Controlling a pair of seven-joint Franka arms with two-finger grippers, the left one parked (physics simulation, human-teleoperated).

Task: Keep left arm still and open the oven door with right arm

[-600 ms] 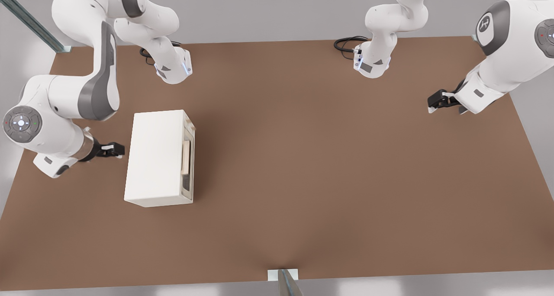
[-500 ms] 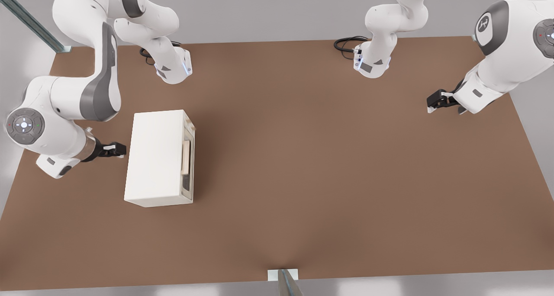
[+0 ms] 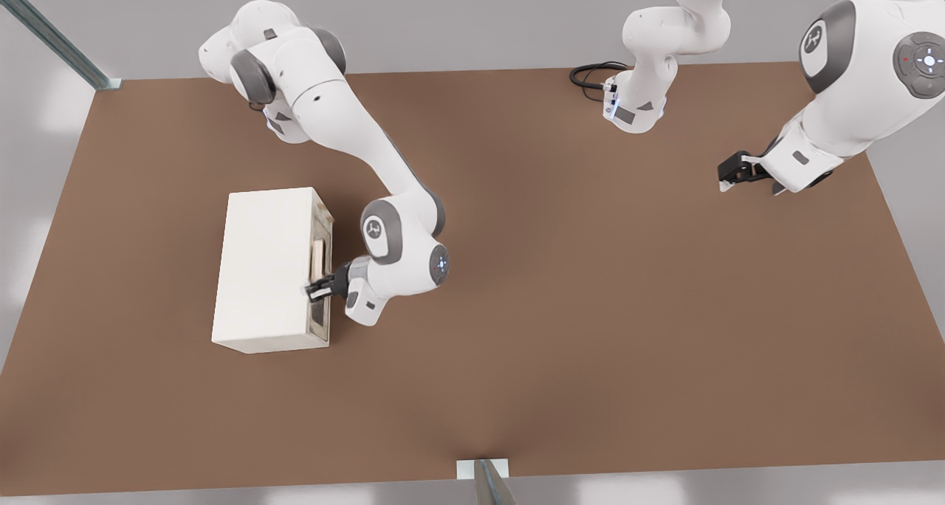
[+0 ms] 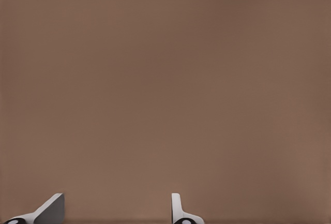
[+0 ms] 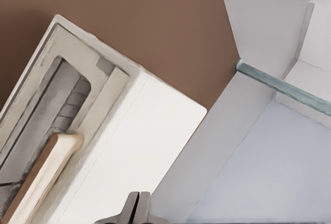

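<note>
**Right arm swings to the oven front**

The right arm (image 3: 369, 150) has left the frame's left edge and now reaches across from the upper left. Its claw (image 3: 316, 291) (fingers pressed together) sits at the oven door (image 3: 322, 269), beside the handle (image 3: 317, 255).

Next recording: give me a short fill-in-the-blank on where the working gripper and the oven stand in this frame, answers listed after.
1. The gripper is at the oven's ____ face.
2. The oven door is ____.
3. The handle on the door is ____ in colour.
4. The gripper's fingers are ____.

Missing words: front; closed; cream; shut
</note>
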